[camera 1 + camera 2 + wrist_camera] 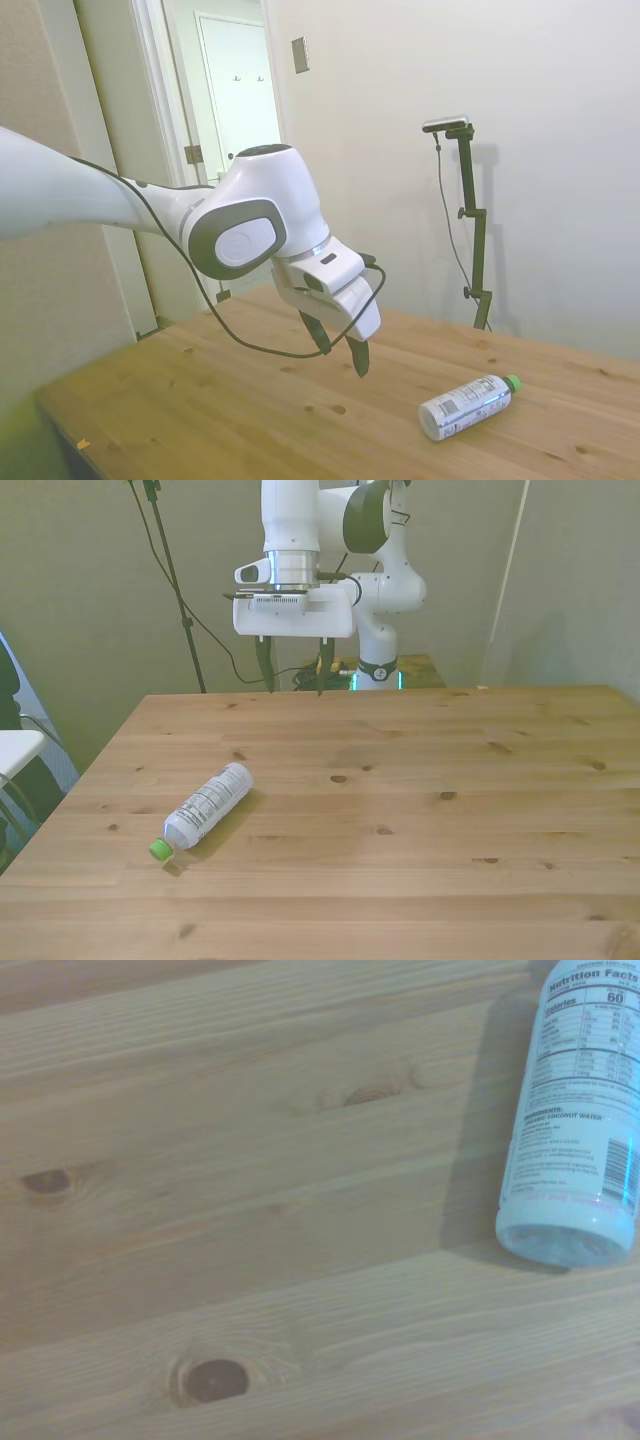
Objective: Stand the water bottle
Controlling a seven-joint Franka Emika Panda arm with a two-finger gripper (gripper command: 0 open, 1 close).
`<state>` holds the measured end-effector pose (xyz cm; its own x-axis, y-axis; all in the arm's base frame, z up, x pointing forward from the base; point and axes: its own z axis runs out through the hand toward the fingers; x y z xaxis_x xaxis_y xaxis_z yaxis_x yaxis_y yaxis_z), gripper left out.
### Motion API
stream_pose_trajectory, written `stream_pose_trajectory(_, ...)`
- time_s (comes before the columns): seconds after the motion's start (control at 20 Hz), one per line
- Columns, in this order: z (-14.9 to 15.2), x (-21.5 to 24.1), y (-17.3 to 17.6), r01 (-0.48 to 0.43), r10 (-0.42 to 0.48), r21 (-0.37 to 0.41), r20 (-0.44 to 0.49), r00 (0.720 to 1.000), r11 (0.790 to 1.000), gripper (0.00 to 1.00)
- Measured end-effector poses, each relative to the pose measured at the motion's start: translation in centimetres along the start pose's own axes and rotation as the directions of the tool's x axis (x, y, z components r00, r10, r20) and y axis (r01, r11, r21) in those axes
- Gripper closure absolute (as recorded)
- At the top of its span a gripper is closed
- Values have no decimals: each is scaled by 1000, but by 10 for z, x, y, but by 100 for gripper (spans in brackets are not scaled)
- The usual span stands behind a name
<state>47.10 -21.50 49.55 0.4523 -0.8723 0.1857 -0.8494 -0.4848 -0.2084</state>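
We see a desk [450,830] of pale wood, pine-like boards with clear grain and dark knots, finish matt to faintly satin, smooth in the wrist view. The water bottle [207,804] is clear plastic, slightly glossy, its base ridged and translucent in the wrist view [572,1130]. Its label [580,1090] looks like a thin white printed wrap, smooth, with fine black text. The cap [159,849] is green plastic, matt. The arm's shell [250,225] is glossy white plastic with grey matt panels. The gripper [292,678] has a white plastic body; its fingers [360,357] are dark, matt, material hard to tell. A black cable [215,300] on the arm looks rubbery.
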Motion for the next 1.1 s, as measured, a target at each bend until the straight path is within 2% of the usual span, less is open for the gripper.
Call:
stream_pose_trajectory(0.2,9,12,-6,-4,5,24,-47,999,1000,0)
stream_pose_trajectory(0.65,40,131,-16,-131,135,38,-156,978,991,0)
stream_pose_trajectory(1.1,84,200,-52,-202,209,56,-223,952,978,0)
